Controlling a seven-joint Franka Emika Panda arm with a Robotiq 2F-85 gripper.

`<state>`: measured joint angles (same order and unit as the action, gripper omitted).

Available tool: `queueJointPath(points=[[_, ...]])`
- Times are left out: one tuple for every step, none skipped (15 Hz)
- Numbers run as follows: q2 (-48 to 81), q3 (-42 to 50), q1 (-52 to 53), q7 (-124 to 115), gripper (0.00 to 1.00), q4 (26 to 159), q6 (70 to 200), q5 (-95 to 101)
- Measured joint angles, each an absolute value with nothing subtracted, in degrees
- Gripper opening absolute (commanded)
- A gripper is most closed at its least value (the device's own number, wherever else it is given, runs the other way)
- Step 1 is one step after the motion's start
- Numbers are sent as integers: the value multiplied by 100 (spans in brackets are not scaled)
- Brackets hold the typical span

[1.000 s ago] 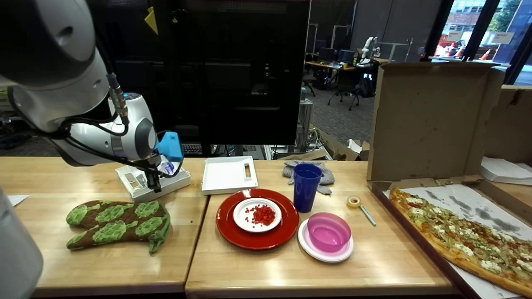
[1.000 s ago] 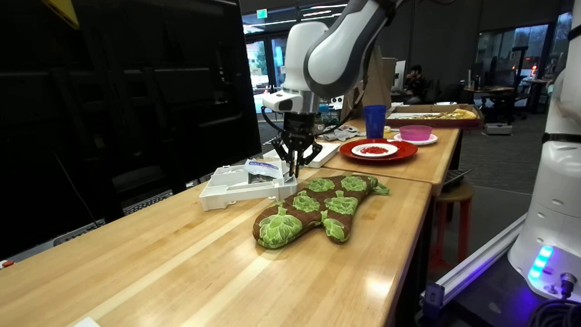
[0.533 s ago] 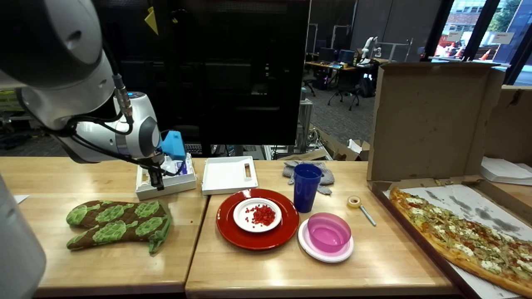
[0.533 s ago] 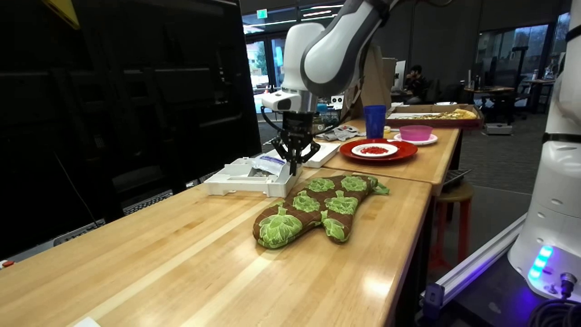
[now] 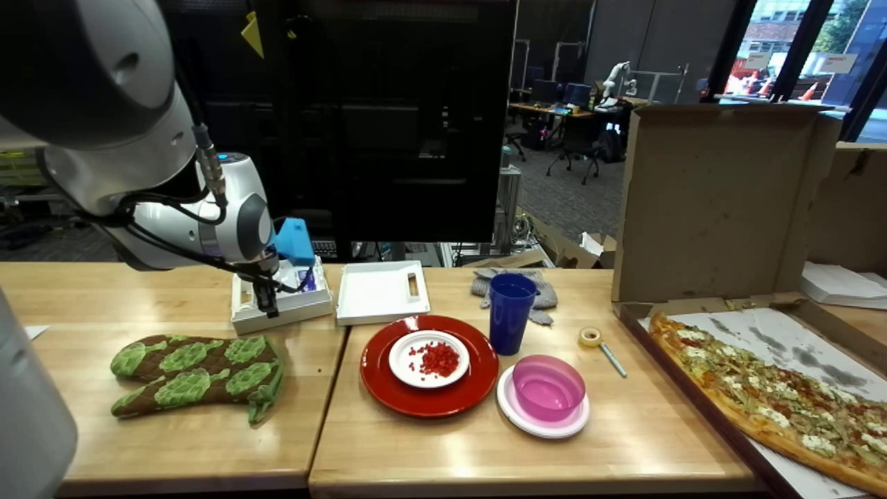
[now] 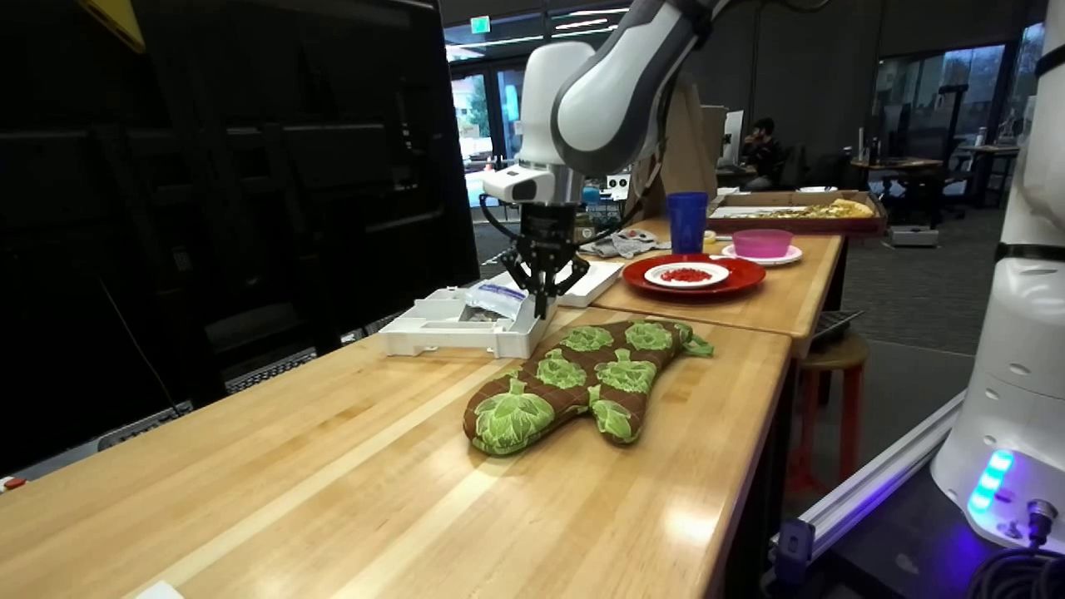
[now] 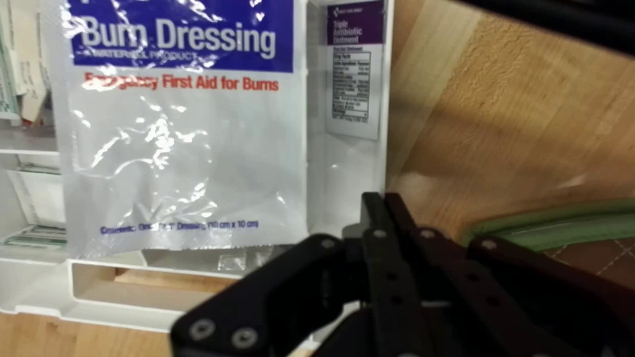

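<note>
Tightly pinched: your gripper [image 7: 384, 195] on the first-aid case [image 6: 441, 341]

Your fingertips stand nearly together, with only the side wall of the white first-aid case between them. The case sits on the wooden table [image 6: 333, 466], just beside the leaf-print oven mitt [image 6: 574, 387]. In your wrist view, a Burn Dressing packet [image 7: 188, 144] lies across the case's compartments, and a Triple Antibiotic Ointment packet [image 7: 353, 94] rests in the narrow slot along the gripped wall.

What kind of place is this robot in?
Probably a robot lab or office: in the background there's a second robot arm, some computer screens and a person.
</note>
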<state>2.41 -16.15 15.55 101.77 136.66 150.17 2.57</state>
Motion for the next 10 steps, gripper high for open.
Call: queueJointPath(points=[[243, -1614, 1538, 10189, 1, 13660, 15007, 279], [246, -1611, 1523, 10195, 1, 13655, 14998, 300], [246, -1606, 1504, 10198, 1, 13650, 14989, 327], [247, -1599, 1484, 10203, 1, 13646, 14981, 363], [249, -1588, 1464, 10214, 1, 13642, 14971, 419], [249, -1576, 1446, 10248, 1, 13636, 14950, 489], [251, -1567, 1428, 10326, 1, 13623, 14914, 533], [255, -1563, 1412, 10433, 1, 13603, 14862, 542], [261, -1561, 1403, 10572, 1, 13573, 14788, 541], [267, -1561, 1398, 10714, 1, 13547, 14718, 540]])
